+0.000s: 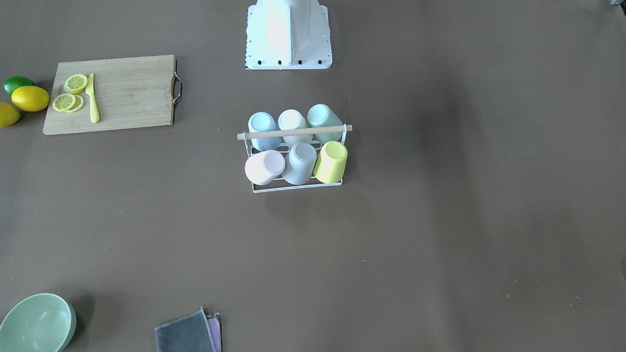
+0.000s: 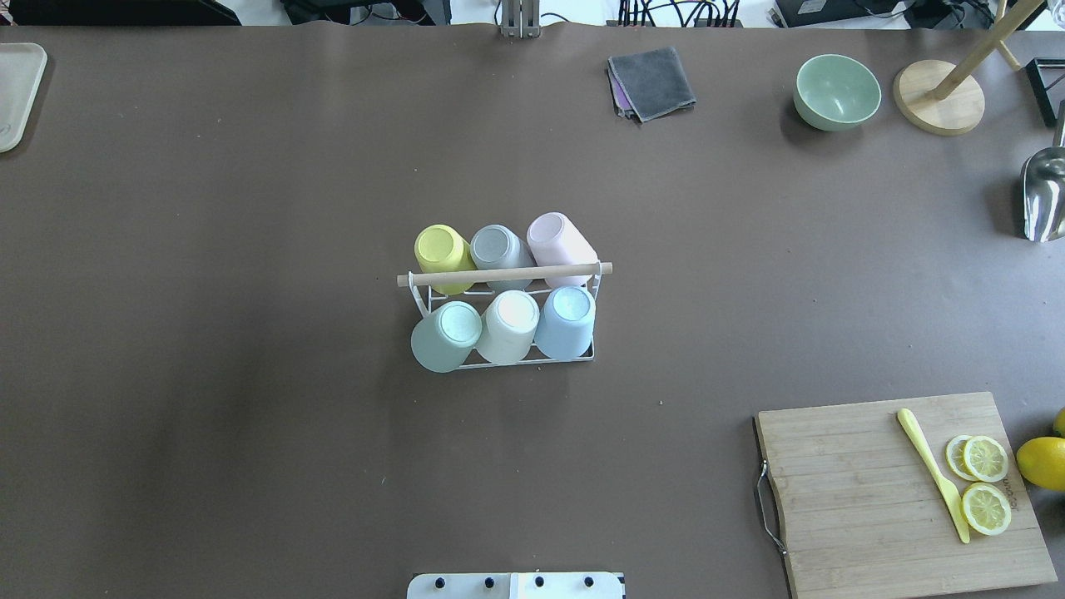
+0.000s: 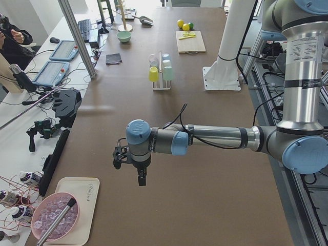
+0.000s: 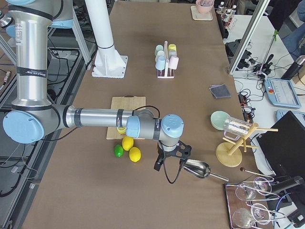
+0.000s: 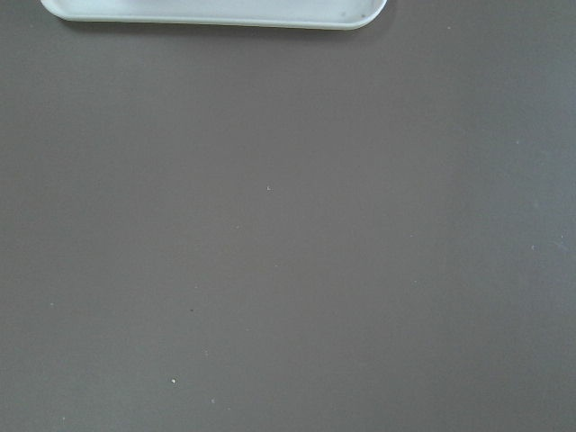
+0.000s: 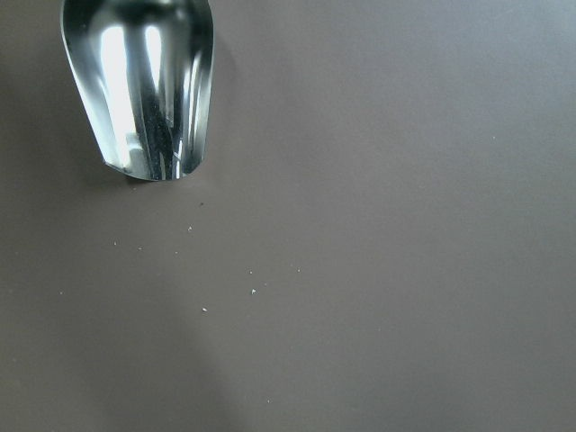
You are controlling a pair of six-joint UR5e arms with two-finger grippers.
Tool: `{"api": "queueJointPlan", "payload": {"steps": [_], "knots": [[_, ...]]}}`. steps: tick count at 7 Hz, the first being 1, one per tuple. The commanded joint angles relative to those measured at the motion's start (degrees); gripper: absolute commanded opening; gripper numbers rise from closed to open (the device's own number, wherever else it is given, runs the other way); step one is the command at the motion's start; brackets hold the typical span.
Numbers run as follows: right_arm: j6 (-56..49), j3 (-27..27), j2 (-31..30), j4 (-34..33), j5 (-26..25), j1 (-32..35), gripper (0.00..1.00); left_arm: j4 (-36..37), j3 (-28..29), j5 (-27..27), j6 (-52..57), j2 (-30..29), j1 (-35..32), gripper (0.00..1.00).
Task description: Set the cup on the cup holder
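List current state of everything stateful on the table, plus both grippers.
cup holder: upright, loaded on both sides.
cups: six, all upside down on the holder.
green bowl: upright, empty.
grey cloth: folded.
lemon slices: cut, flat on cutting board.
left gripper: away from holder, open or shut cannot tell.
right gripper: away from holder, open or shut cannot tell.
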Motion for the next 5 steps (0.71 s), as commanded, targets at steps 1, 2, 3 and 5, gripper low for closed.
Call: {"api": "queueJointPlan", "payload": {"steps": [1,2,3,5], "knots": [[-0.4,0.3,-0.1,-0.2,-1.1,0.1,1.00,0.2,0.0,0.2,0.0,0.2,0.3,0.98],[-0.5,0.6,0.2,-0.1,-1.2,0.1,1.00,0.2,0.0,0.1,0.0,0.1,0.3,0.98],[0.1,-0.1,-0.2,-0.2,-0.4,0.1,1.00,0.2,0.0,0.2,0.0,0.2,0.3,0.98],[0.1,0.5,-0.3,-0.2,1.6,1.5,1.00,0.1,0.1,0.4,0.1,0.0,0.3,0.98]]}}
